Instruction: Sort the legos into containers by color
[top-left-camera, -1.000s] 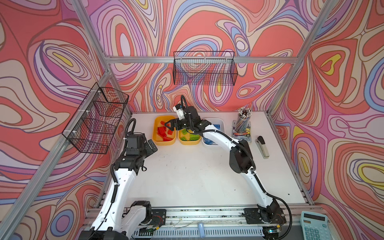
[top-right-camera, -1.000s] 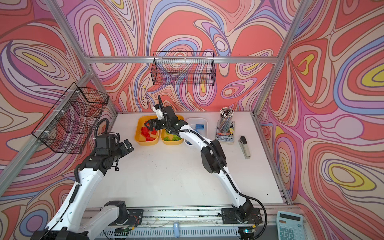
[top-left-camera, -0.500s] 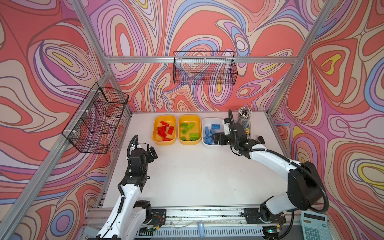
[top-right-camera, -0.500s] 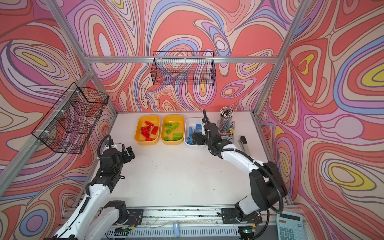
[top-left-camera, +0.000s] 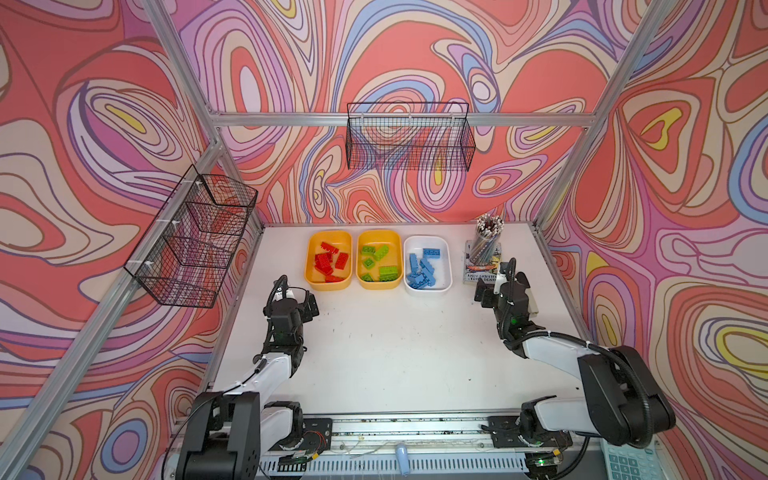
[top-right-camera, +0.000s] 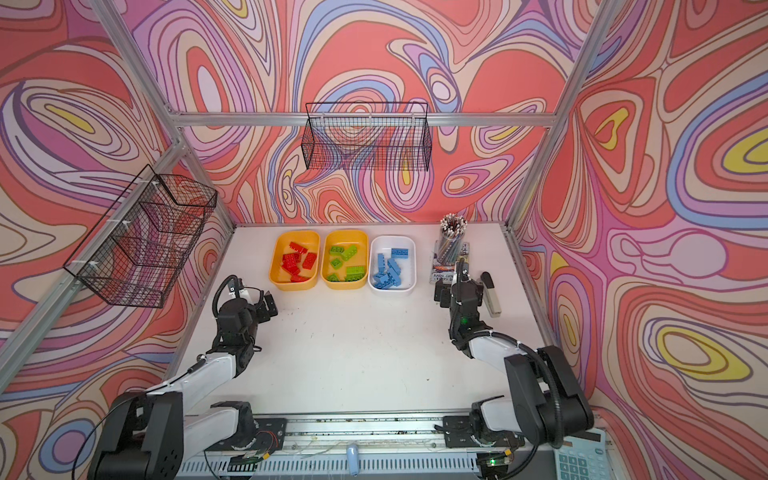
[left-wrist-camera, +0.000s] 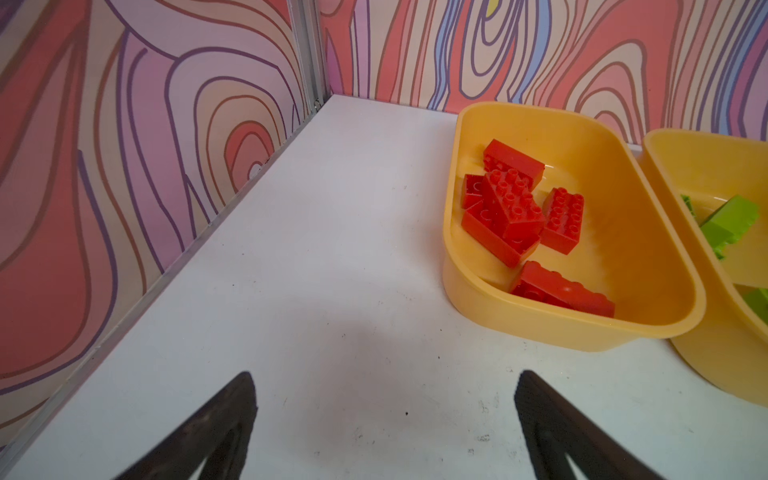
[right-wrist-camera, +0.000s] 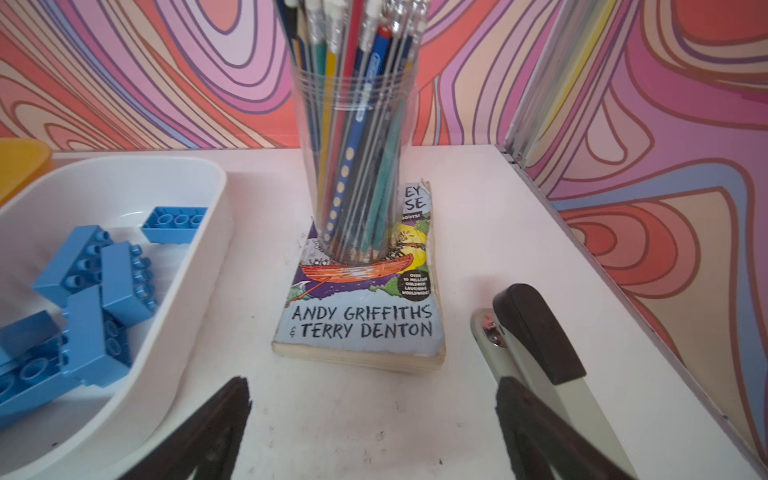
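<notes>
Red legos (top-left-camera: 331, 262) lie in the left yellow-orange tub (top-left-camera: 329, 286), green legos (top-left-camera: 378, 264) in the middle yellow-orange tub (top-left-camera: 379, 286) and blue legos (top-left-camera: 424, 268) in the white tub (top-left-camera: 428, 291) — 3 tubs in a row, just beside one another, at the back of the white table (top-left-camera: 395, 353). The left gripper (left-wrist-camera: 384, 380) is over bare table near the front of the left yellow-orange tub, its 2 fingers wide apart and holding nothing. The right gripper (right-wrist-camera: 372, 386) — fingers likewise wide apart and empty — faces a paperback book (right-wrist-camera: 361, 324) just right of the white tub. A clear cup of pencils (right-wrist-camera: 353, 145) stands on the book, and a stapler (right-wrist-camera: 536, 332) lies beside it.
</notes>
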